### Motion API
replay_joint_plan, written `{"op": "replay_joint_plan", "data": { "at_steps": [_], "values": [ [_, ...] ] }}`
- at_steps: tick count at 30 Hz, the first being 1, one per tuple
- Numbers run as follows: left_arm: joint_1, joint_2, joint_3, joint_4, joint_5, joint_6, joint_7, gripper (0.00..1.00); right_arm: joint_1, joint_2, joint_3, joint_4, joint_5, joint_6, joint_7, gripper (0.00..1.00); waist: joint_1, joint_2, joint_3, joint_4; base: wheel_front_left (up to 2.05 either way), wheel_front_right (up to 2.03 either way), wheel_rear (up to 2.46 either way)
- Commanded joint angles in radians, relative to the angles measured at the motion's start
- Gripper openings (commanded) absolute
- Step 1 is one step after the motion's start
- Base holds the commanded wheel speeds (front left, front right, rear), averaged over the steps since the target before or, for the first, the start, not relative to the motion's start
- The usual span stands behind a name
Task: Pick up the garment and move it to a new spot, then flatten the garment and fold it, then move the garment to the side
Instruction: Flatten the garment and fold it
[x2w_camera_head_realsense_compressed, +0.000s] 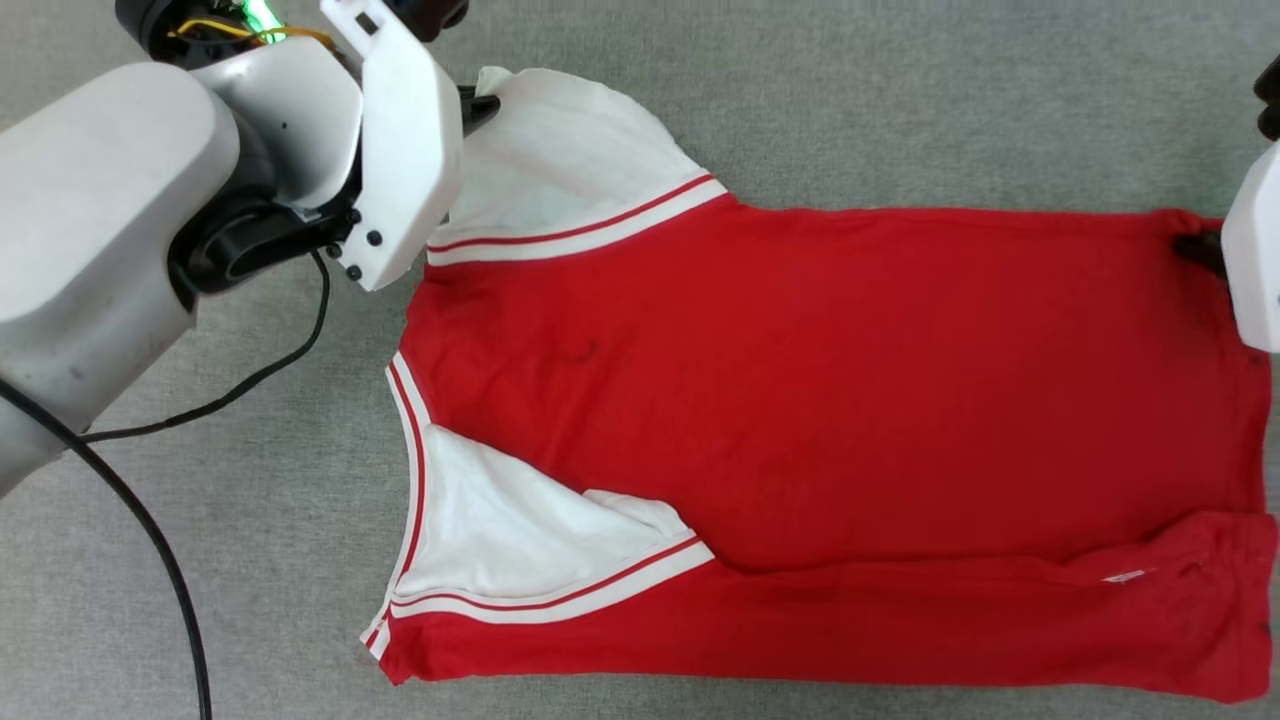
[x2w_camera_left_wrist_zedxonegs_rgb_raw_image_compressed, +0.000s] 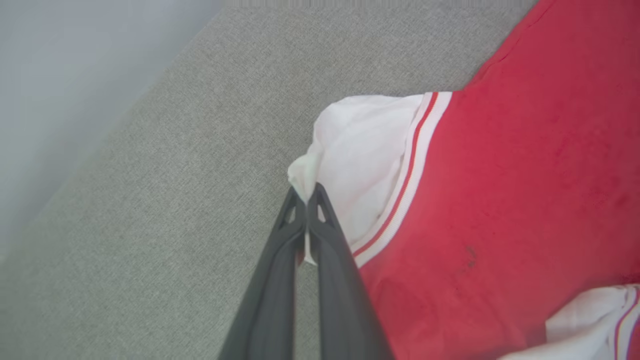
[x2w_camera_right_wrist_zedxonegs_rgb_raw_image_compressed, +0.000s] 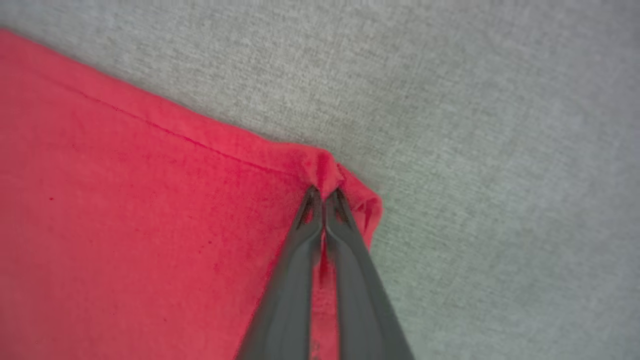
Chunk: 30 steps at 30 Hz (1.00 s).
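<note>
- Currently the garment (x2w_camera_head_realsense_compressed: 820, 380) lies spread on the grey surface (x2w_camera_head_realsense_compressed: 900, 120). Its long axis runs left to right across the head view, with the armholes and white lining toward the robot's left and the hem toward its right.
- The left pincer (x2w_camera_left_wrist_zedxonegs_rgb_raw_image_compressed: 306, 192) is closed on a bunched tip of white lining at the far shoulder corner, and cloth pokes out between its dark fingers.
- The right pincer (x2w_camera_right_wrist_zedxonegs_rgb_raw_image_compressed: 325, 192) is pinched shut on the far hem corner, where the red cloth puckers at its tips.
- Both grips sit on the far long edge, one at each end, so the rest of the garment lies toward the robot from that held line.
- Along the near edge a red strip looks already turned over, though the crease is hard to read.
- The likely next move is to carry the far edge toward the near one, both arms moving evenly.
</note>
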Motion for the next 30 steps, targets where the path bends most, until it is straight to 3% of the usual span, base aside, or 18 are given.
{"op": "replay_joint_plan", "data": {
  "at_steps": [1,10,18,30],
  "values": [
    [0.009,0.005,-0.001,0.000,0.000,0.000,-0.009,0.00,0.012,0.008,0.007,0.005,0.007,-0.001,-0.011,0.00,0.0000,0.0000,-0.022,-0.007,0.00,0.00,0.00],
    [0.093,0.056,-0.006,-0.055,-0.019,0.000,-0.059,0.00,0.092,-0.030,0.038,-0.048,0.061,-0.001,-0.158,0.00,0.0000,0.0000,-0.159,-0.013,0.00,0.00,0.00],
    [0.253,0.139,-0.007,-0.153,-0.019,0.001,-0.086,0.00,0.239,-0.082,0.066,-0.108,0.116,-0.001,-0.235,0.00,0.0000,0.0000,-0.251,-0.017,0.00,0.00,0.00],
    [0.560,0.209,-0.007,-0.283,0.012,0.053,-0.075,0.00,0.489,-0.129,0.062,-0.181,0.159,-0.001,-0.306,0.00,0.0000,0.0000,-0.328,-0.018,0.00,0.00,0.00]
  ]
}}
